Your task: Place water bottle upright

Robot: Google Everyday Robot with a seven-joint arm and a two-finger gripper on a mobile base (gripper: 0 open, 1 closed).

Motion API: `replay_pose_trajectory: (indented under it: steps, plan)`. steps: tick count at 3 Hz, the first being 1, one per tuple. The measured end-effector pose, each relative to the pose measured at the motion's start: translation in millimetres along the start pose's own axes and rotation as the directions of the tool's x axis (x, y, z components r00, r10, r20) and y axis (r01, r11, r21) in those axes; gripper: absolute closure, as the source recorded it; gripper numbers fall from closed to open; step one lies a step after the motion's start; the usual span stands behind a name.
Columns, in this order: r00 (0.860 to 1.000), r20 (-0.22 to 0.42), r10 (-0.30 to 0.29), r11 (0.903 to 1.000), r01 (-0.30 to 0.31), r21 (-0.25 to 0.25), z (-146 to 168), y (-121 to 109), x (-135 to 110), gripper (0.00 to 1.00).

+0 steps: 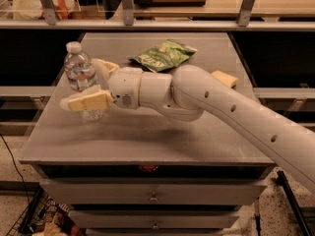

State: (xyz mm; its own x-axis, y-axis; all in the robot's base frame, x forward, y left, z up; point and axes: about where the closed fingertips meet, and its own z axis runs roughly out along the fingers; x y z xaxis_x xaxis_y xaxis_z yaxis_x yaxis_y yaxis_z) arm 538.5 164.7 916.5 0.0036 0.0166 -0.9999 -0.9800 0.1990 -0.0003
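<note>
The water bottle (79, 73) is clear and ribbed with a white cap. It stands upright at the left side of the grey table (147, 132), its base on or just above the top. My gripper (93, 85) is at the bottle. One tan finger (87, 101) crosses in front of its lower half and the other finger (107, 66) sits behind it. The gripper is open around the bottle. The white arm reaches in from the lower right across the table.
A green snack bag (163, 54) lies at the back middle of the table. A yellow sponge (224, 78) shows behind the arm at the right. A shelf rail (157, 24) runs behind the table. Drawers (152, 196) are below its front edge.
</note>
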Motion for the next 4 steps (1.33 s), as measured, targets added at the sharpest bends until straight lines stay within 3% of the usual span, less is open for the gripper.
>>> replay_pose_trajectory:
  steps: [2,3,4]
  plan:
    - [1.0,-0.025,-0.001,1.0,0.002,0.01,-3,1,1,0.0]
    - [0.994,-0.113,0.008,0.9993,-0.003,0.037,-40,14,16,0.0]
    - [0.993,-0.115,0.008,0.9991,-0.004,0.043,-43,13,16,0.0]
